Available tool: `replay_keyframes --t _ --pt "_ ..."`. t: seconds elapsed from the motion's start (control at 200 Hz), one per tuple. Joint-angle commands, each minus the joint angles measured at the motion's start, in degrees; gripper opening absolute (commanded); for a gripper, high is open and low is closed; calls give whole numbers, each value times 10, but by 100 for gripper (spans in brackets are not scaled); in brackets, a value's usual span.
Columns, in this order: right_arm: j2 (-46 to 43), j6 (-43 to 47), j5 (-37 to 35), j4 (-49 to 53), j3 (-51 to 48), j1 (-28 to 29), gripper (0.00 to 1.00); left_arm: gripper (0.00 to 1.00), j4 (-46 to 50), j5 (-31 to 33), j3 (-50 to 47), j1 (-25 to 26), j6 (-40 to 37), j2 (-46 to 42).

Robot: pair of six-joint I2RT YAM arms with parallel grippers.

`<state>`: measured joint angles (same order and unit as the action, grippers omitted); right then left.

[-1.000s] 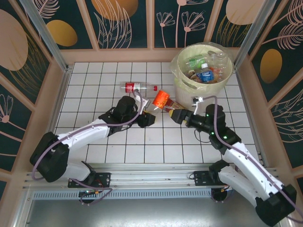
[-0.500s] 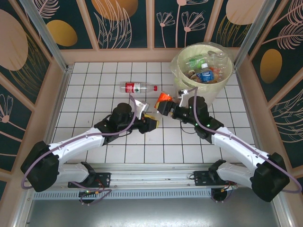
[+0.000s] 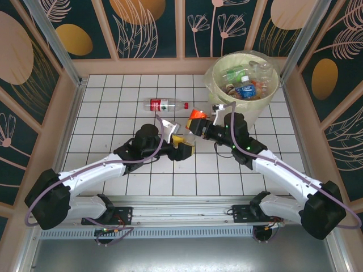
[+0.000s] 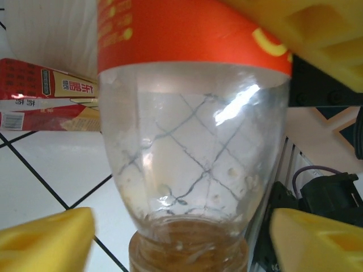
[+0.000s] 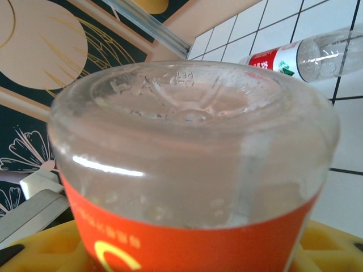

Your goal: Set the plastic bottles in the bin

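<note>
One nearly empty bottle (image 4: 193, 141), probably light, slick and crushable, sits between spread jaws of the left gripper (image 4: 181, 241); the right gripper (image 5: 187, 249) clamps its stiffer labelled middle.

a white tiled table (image 3: 108, 107) with dark grid lines sits ringed by wood-framed panels (image 3: 144, 34) printed with leaves and flowers.

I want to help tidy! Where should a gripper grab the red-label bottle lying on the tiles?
Probably the red-label bottle is best pinched at its labelled middle, coming straight down from above, across its width. It lies flat on its side, with bare tiles along both long sides.
</note>
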<state>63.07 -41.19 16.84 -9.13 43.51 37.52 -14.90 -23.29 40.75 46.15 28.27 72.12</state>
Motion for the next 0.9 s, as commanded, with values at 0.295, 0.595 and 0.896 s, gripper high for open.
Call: replay_keyframes --t 0.295,0.595,0.896 --pt "-55 152 -48 155 177 -50 54 99 -70 25 -2 4 -42 -93" --pt "6 241 -51 222 344 -166 54 99 -53 25 15 4 -53 -98" --pt "102 312 -130 259 441 -218 55 99 -24 36 27 4 -66 -97"
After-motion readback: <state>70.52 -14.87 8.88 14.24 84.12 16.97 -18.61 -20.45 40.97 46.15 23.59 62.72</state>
